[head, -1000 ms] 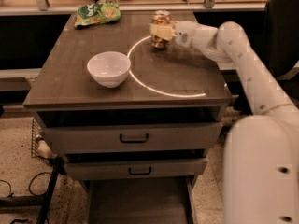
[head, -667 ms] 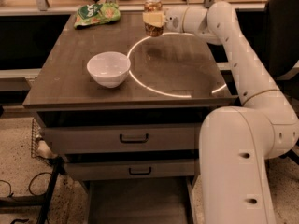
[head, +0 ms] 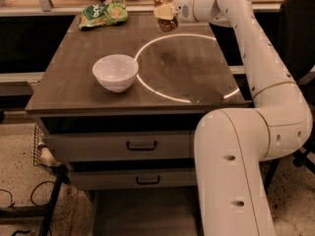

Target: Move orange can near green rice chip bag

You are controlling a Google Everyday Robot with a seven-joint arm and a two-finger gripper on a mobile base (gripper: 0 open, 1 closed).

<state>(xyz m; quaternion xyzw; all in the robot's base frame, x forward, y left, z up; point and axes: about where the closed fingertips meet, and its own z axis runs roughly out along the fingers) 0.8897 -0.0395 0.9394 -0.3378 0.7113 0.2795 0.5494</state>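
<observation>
The orange can (head: 164, 0) is held in my gripper (head: 165, 12) above the far part of the dark table (head: 88, 90), lifted off the top. The gripper is shut on it, reaching in from the right on the long white arm. The green rice chip bag (head: 104, 14) lies flat at the table's far left corner, some way to the left of the can. The can's middle is partly hidden by the pale fingers (head: 165, 14).
A white bowl (head: 115, 72) stands on the left-middle of the table. A bright ring of light (head: 187, 65) marks the tabletop. Three drawers (head: 140, 145) sit below. A counter edge runs behind the table. Cables lie on the floor at left.
The gripper has carried the can left and toward the far edge, lifted off the table, closer to the green bag. The bowl and bag have not moved.
</observation>
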